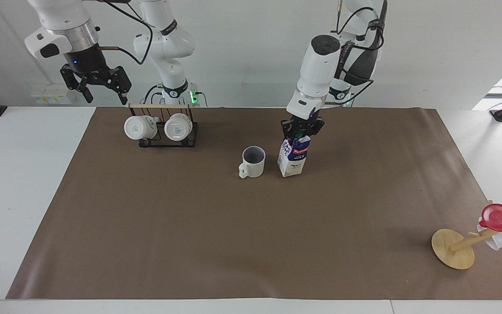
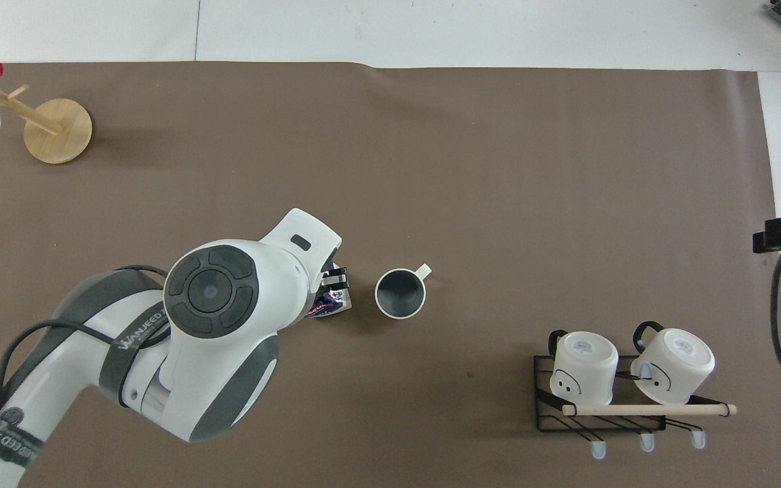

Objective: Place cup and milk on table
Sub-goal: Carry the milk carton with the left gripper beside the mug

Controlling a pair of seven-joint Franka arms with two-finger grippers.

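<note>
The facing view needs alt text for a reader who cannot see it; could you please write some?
The left pincer grips the top of the milk carton, which stands on the brown mat beside the cup. The right pincer hangs open above a rack holding two white mugs.

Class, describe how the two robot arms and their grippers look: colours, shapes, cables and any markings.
Both arms are glossy white with rounded joints and dark grey bands. The left arm has a round grey end cap, grey lettering and looping black cables. The left gripper and right gripper are black; a silver ring sits above the right gripper.
</note>
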